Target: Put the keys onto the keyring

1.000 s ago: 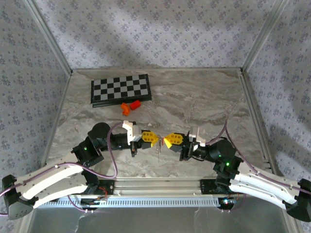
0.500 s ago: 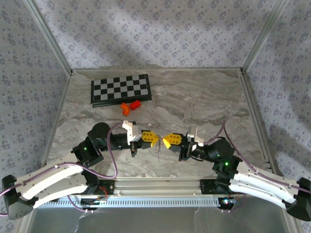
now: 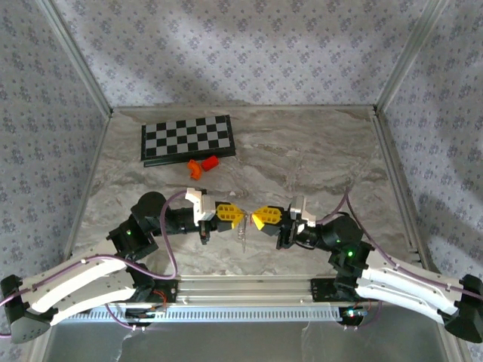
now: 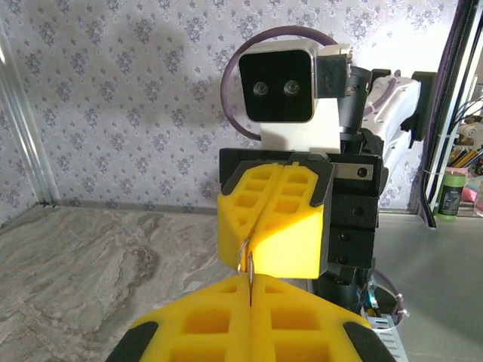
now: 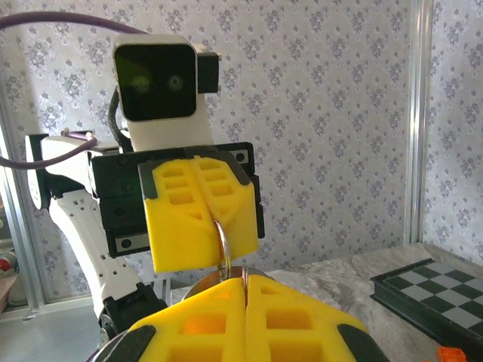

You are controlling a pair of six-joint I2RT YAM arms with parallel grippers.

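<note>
My left gripper (image 3: 235, 216) and right gripper (image 3: 256, 219) meet tip to tip above the table's near middle, both shut. In the right wrist view the keyring's thin silver wire ring (image 5: 225, 240) comes out of the seam of the left gripper's yellow fingers (image 5: 198, 215). My right gripper (image 5: 245, 280) pinches a thin silver key edge-on, touching the ring. In the left wrist view my left gripper (image 4: 250, 280) clamps the ring (image 4: 248, 260) right against the right gripper's yellow fingers (image 4: 283, 219). A silver piece (image 3: 244, 232) hangs below the tips.
A folded chessboard (image 3: 187, 138) lies at the back left, with two small orange blocks (image 3: 202, 164) just in front of it. Metal frame rails (image 3: 381, 143) and patterned walls close in the marble table (image 3: 302, 158).
Both grippers stay shut and tip to tip. The left arm's elbow has swung slightly left, and the meeting point has crept a little leftward.
</note>
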